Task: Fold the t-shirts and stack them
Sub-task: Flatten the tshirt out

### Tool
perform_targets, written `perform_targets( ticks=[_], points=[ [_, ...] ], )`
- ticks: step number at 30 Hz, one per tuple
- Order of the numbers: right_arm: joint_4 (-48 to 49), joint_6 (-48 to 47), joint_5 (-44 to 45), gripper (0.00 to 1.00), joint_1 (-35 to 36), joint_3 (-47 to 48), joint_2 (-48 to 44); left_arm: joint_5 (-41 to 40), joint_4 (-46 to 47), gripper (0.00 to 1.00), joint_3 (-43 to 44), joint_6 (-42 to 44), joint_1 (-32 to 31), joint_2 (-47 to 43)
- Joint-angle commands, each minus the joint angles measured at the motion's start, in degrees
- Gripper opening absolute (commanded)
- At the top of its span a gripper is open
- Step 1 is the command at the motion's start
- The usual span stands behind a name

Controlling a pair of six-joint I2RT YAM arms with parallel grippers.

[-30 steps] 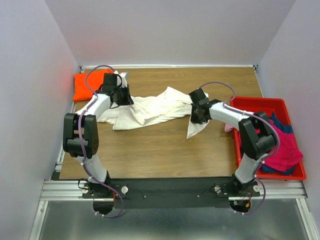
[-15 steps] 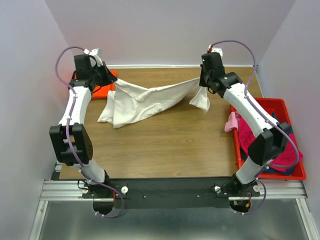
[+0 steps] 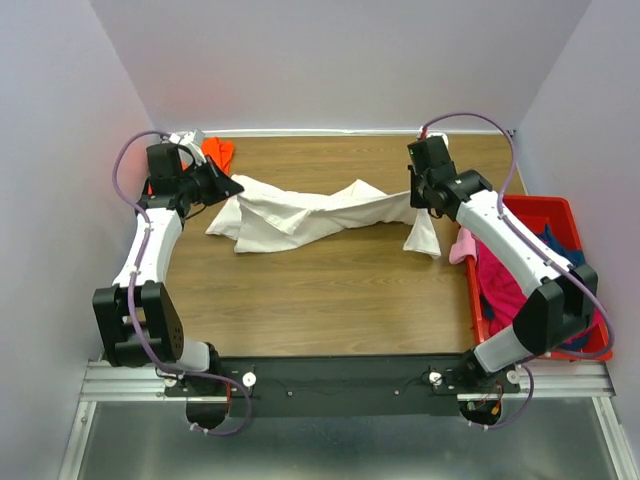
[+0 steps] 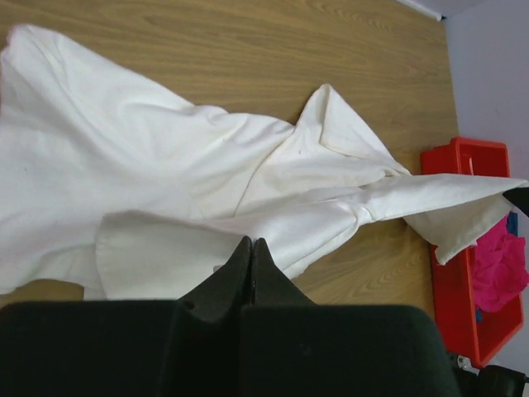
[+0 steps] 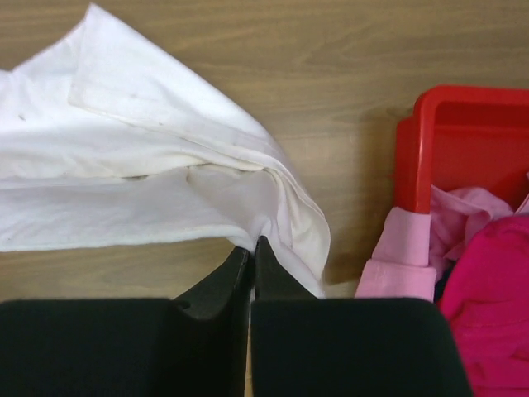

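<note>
Wooden tabletop (image 3: 330, 290) carries the cream-white t-shirt (image 3: 300, 212), drawn out in a rumpled band between the arms. The left gripper (image 3: 232, 187) has its fingers pressed together on the shirt's left edge. The right gripper (image 3: 424, 200) pinches the other end the same way, near the red bin (image 3: 545, 203) where a magenta t-shirt (image 5: 488, 281) and a pale pink t-shirt (image 5: 397, 256) lie. An orange t-shirt (image 3: 219, 152) sits at the far left corner

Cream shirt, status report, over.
Left gripper shut on cream shirt; right gripper shut on other end. Shirt stretched between, unfolded. Orange shirt close behind left gripper.
</note>
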Motion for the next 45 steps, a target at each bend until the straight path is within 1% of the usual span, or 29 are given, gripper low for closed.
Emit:
perform_targets(
  ticks=[1,2,3,4,5,7,8,10,12,17,19,23,29,35,39,41,43,44,45],
  points=[
    [-1.41,1.83,1.49,0.15,0.12,-2.43,3.53,3.30,-1.68,0.00,-3.49,2.78,0.49,3.44],
    [-1.50,3.40,1.93,0.28,0.04,-2.70,4.94,3.21,-1.68,0.03,-3.85,3.66,0.40,5.80],
    [-1.50,4.11,1.41,0.28,0.12,-2.70,5.82,2.69,-1.68,0.14,-4.12,4.72,0.40,7.13],
    [-1.59,4.98,0.54,0.43,0.12,-2.52,6.62,1.64,-2.29,0.28,-4.12,5.95,0.40,8.19],
    [-1.50,5.52,-0.52,0.50,0.04,-2.18,8.19,-1.24,-3.08,0.45,-3.68,8.22,0.40,9.42],
    [-1.41,7.27,-3.67,0.59,0.12,-1.04,9.26,-4.59,-4.83,0.56,-3.33,10.26,0.40,11.36],
    [-1.32,7.89,-4.30,0.60,0.21,-0.77,9.52,-7.57,-5.28,0.64,-3.42,10.87,0.40,11.54],
    [-0.97,8.77,-6.06,0.62,0.39,-0.85,10.14,-9.52,-5.20,0.67,-4.03,11.76,0.40,11.71],
    [-0.71,8.95,-6.76,0.62,0.65,-1.12,10.31,-11.63,-5.11,0.67,-5.43,11.93,0.40,11.71],
    [-0.53,9.39,-7.91,0.63,0.74,-2.52,10.23,-17.69,-4.40,0.63,-7.98,13.51,0.31,11.28],
    [-0.45,9.74,-8.52,0.63,0.74,-2.70,10.66,-18.58,-3.62,0.60,-8.25,14.39,0.22,11.27],
    [-0.18,10.27,-9.67,0.63,0.74,-2.35,11.81,-19.73,-2.21,0.57,-7.81,15.62,-0.48,11.97],
    [0.17,11.50,-11.34,0.63,0.74,-1.47,13.30,-17.27,0.78,0.53,-6.50,16.50,-2.76,14.00],
    [0.26,11.94,-11.43,0.63,0.74,-1.64,13.48,-17.18,0.61,0.49,-3.86,16.59,-5.40,17.86],
    [0.26,12.29,-11.34,0.63,0.74,-2.17,13.22,-19.46,-0.18,0.48,-3.42,16.51,-5.84,18.74],
    [0.26,12.38,-11.34,0.63,0.74,-2.26,13.22,-20.51,-0.45,0.43,-3.24,16.42,-6.02,18.92],
    [0.26,12.46,-11.51,0.63,0.74,-2.26,13.30,-21.13,-0.97,0.42,-3.15,16.33,-6.11,18.75],
    [0.17,12.46,-11.51,0.63,0.74,-2.17,13.39,-21.83,-1.15,0.39,-3.07,16.16,-6.37,18.74],
    [0.26,12.55,-11.60,0.64,0.65,-2.26,13.39,-22.01,-1.15,0.38,-3.07,16.07,-6.28,18.31]
  ],
)
